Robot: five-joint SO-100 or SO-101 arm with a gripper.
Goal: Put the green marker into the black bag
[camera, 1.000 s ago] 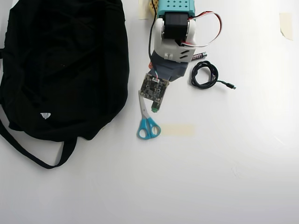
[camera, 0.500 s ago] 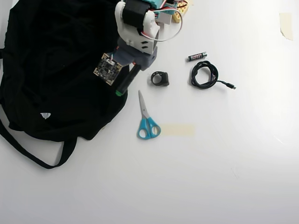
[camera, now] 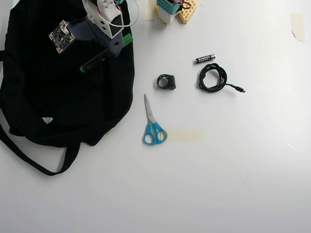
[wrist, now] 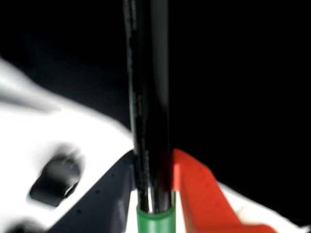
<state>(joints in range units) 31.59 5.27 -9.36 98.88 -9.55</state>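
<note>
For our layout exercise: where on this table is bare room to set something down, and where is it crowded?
Free: the whole strip below the scissors, and right of the coiled cable. Crowded: left, under the black bag, and around the ring and battery.

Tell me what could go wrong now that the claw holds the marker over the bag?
The bag shows no visible opening, so the marker may just land on the fabric and roll off. The claw grips it near one end, so it could tilt or slip. The wrist view is blurred; aiming may be off.
</note>
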